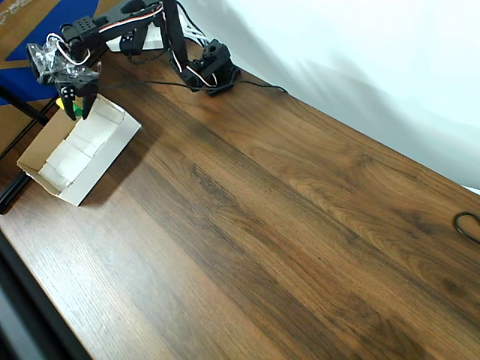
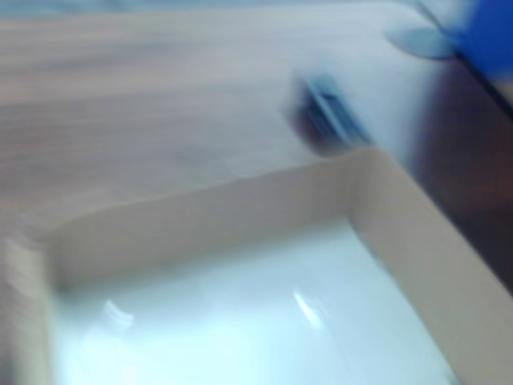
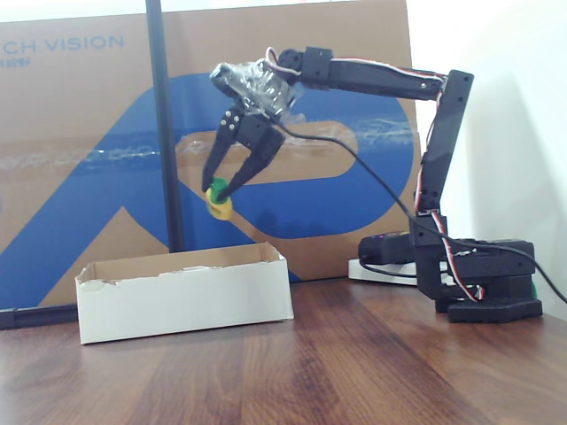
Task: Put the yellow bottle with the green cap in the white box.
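Observation:
The yellow bottle with the green cap (image 3: 218, 202) hangs in the air, pinched at its cap between the tips of my black gripper (image 3: 218, 188). It is above the far right part of the white box (image 3: 186, 305), well clear of the rim. From overhead, my gripper (image 1: 77, 105) points down over the box's far end, with a bit of the bottle's green cap (image 1: 77, 114) between the fingers. The white box (image 1: 112, 154) lies at the table's left edge. The blurred wrist view looks down at the box's tan wall (image 2: 240, 212) and white inside.
A brown-and-blue cardboard sheet (image 3: 80, 177) stands behind the box, with a black pole (image 3: 164, 124) in front of it. The arm's base (image 1: 214, 71) sits at the table's far edge. A black cable loop (image 1: 469, 225) lies at the right edge.

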`<state>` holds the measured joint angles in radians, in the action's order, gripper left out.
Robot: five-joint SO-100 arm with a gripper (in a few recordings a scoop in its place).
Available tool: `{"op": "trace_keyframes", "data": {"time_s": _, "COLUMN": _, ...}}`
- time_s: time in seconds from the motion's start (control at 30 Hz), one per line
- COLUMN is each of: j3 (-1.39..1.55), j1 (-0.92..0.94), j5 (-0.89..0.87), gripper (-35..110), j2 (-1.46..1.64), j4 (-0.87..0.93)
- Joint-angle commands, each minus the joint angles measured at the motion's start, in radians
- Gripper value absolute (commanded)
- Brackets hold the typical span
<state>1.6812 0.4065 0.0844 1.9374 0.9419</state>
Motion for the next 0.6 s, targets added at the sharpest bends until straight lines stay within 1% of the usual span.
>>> {"op": "trace_keyframes", "data": {"time_s": 0.0, "j3": -0.014, "j1": 0.037, "j5": 0.018, "gripper": 0, "j2": 0.029, "j4": -0.018}}
{"op": "trace_keyframes", "data": {"time_s": 0.17, "j3": -0.014, "j1": 0.029, "j5": 0.026, "gripper": 0, "j2": 0.023, "j4": -0.020}}
{"op": "trace_keyframes", "data": {"time_s": 0.3, "j3": -0.051, "j1": 0.000, "j5": -0.005, "gripper": 0, "j2": -0.012, "j4": -0.017}}
{"op": "trace_keyframes", "data": {"time_s": 0.57, "j3": -0.319, "j1": -0.017, "j5": -0.040, "gripper": 0, "j2": -0.236, "j4": 0.017}}
